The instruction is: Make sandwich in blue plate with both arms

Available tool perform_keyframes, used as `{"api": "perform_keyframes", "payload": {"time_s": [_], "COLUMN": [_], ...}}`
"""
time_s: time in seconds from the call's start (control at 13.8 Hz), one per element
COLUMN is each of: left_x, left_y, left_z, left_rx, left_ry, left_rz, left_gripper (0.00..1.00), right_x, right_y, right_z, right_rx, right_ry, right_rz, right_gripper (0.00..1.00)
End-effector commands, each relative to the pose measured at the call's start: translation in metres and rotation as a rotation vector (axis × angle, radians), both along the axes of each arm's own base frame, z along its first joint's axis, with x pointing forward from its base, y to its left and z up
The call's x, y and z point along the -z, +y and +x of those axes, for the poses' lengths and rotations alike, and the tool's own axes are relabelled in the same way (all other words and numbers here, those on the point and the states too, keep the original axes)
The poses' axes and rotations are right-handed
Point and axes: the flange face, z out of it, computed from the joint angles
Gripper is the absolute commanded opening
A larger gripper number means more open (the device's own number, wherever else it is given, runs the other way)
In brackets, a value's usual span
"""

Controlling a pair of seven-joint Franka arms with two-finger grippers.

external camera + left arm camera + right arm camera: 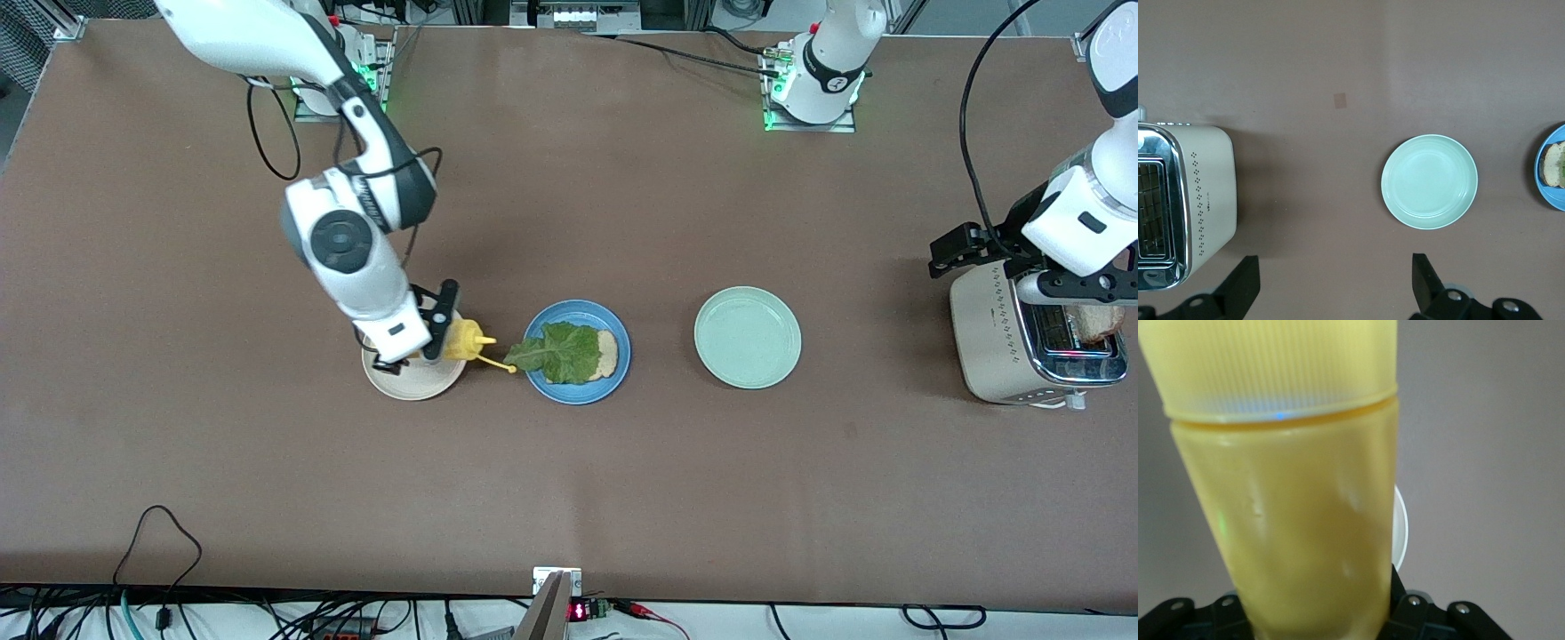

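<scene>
Brown tabletop. Right gripper, frame centre-left, clamps yellow sauce bottle; left gripper gapes empty over toaster. Next, probably: bottle set down away from the plates.

Front view high, facing robot bases, whole table. Left wrist view looks straight down; shares mint plate. Right wrist view close on yellow bottle.

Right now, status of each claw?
Left claw: open, empty, up over the toaster.
Right claw: closed on the yellow squeeze bottle, over the beige plate.
</scene>
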Motion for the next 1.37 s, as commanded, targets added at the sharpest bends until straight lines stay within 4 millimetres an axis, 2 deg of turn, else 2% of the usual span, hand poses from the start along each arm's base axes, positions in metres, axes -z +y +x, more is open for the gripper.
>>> {"api": "perform_keyframes", "payload": {"time_s": [0.0, 0.14, 0.22, 0.36, 0.51, 0.65, 0.8, 1.01, 1.16, 1.3], "left_x": [0.002, 0.007, 0.006, -0.006, -0.015, -0.025, -0.029, -0.028, -0.025, -0.025], "left_y": [-0.005, -0.004, -0.002, -0.001, 0.000, 0.002, 0.005, 0.004, 0.003, 0.004], "left_z": [0.005, 0.005, 0.004, -0.001, -0.007, -0.015, -0.018, -0.018, -0.017, -0.017], "left_rx": [-0.007, -0.015, -0.018, -0.021, -0.026, -0.030, -0.026, -0.030, -0.025, -0.018], "left_ry": [-0.001, -0.002, -0.003, -0.023, -0.023, -0.018, -0.006, -0.004, -0.001, -0.001], "left_rz": [0.001, -0.020, -0.020, -0.021, -0.020, -0.017, -0.014, -0.008, -0.002, -0.001], "left_gripper": [1.00, 1.00, 1.00, 1.00, 1.00, 1.00, 1.00, 1.00, 1.00, 1.00], "right_x": [-0.049, -0.069, -0.073, -0.072, -0.062, -0.046, -0.028, 0.018, 0.053, 0.076], "right_y": [-0.056, -0.104, -0.135, -0.194, -0.242, -0.292, -0.335, -0.395, -0.424, -0.440], "right_z": [0.000, 0.004, 0.008, 0.010, 0.008, 0.000, -0.009, -0.024, -0.035, -0.043], "right_rx": [-0.059, -0.099, -0.109, -0.146, -0.195, -0.228, -0.256, -0.306, -0.315, -0.328], "right_ry": [0.050, 0.080, 0.097, 0.131, 0.124, 0.125, 0.118, 0.086, 0.056, 0.024], "right_rz": [0.068, 0.130, 0.174, 0.281, 0.384, 0.485, 0.552, 0.709, 0.816, 0.893], "right_gripper": [0.00, 0.00, 0.00, 0.00, 0.00, 0.00, 0.00, 0.00, 0.00, 0.00]}}
